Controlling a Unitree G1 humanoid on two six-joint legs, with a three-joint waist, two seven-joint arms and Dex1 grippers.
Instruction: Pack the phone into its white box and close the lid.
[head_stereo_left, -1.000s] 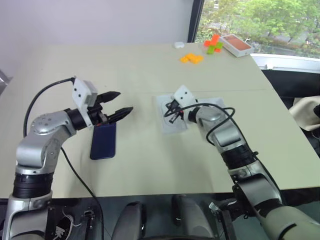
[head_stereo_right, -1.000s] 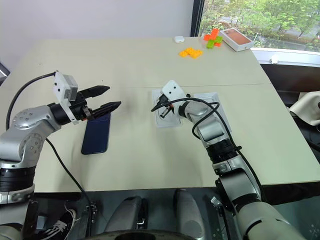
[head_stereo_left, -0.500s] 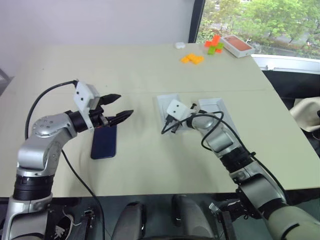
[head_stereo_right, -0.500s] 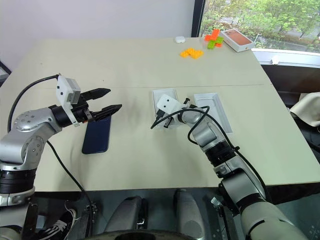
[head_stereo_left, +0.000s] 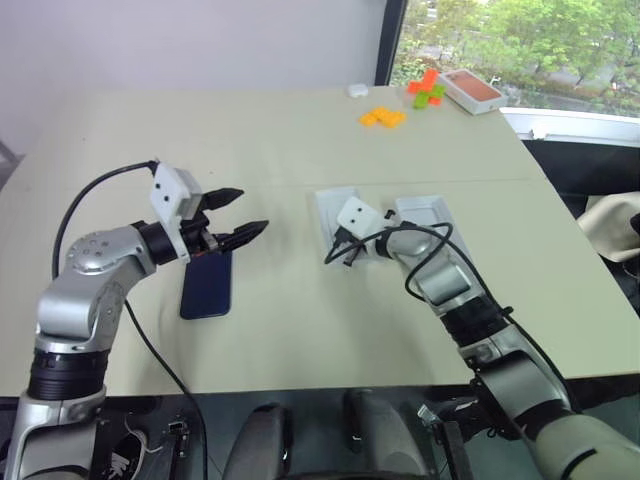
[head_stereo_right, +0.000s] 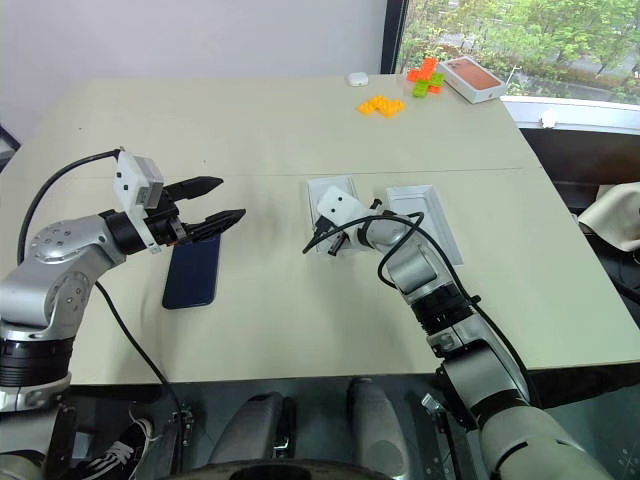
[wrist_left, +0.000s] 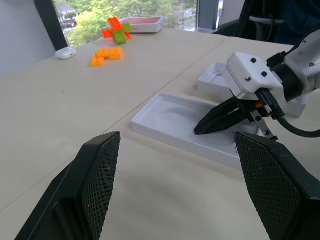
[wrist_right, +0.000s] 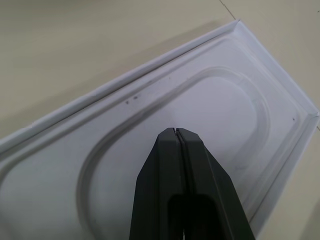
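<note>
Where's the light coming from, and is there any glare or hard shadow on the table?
Left eye view: daylight from the window at far right; table evenly lit, no hot spot on the phone. Left wrist view: only a soft shadow under the right gripper on the white insert. Right wrist view: no glare on the insert, oval recess gently shaded.

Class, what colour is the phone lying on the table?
Dark navy blue phone, clearest in the right eye view.
</note>
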